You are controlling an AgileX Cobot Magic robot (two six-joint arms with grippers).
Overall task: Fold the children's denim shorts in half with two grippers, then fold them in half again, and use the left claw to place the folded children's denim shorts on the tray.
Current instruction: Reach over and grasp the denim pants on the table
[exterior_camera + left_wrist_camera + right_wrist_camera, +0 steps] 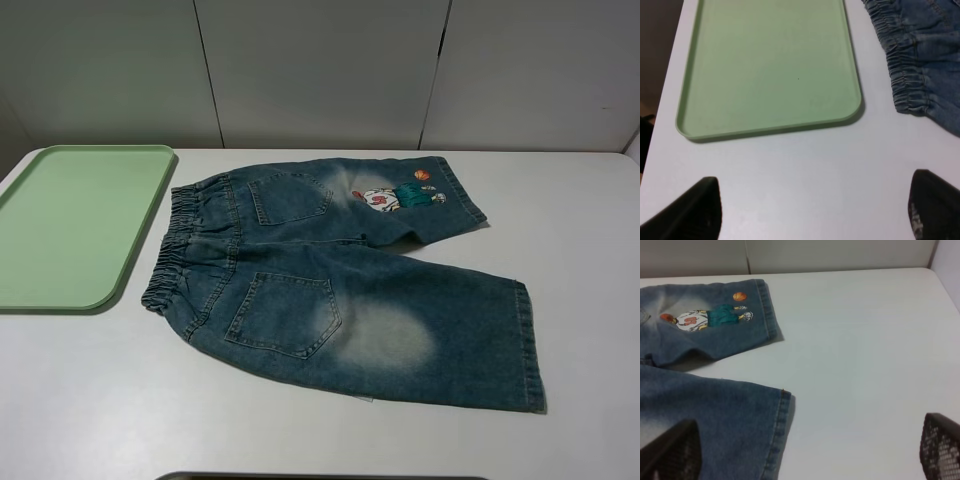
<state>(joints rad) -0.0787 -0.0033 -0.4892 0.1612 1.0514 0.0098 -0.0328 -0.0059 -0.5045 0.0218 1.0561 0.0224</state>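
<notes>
children's denim shorts point(330, 280) lie unfolded on the table point(580, 250), just right of the empty green tray point(70, 220); left claw point(815, 210) and right claw point(810, 450) hang spread wide, gripping nothing. both folds and placement lie ahead.

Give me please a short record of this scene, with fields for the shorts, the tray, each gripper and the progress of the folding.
shorts: children's denim shorts, flat and unfolded on the white table, back pockets up
waistband: turned toward the tray, close to it but not touching
cartoon patch: on the far leg
tray: pale green, left side of the high view, nothing on it
left gripper: open, holds nothing, over bare table near the tray
right gripper: open, holds nothing, by the near leg's hem
folding: not yet begun
</notes>
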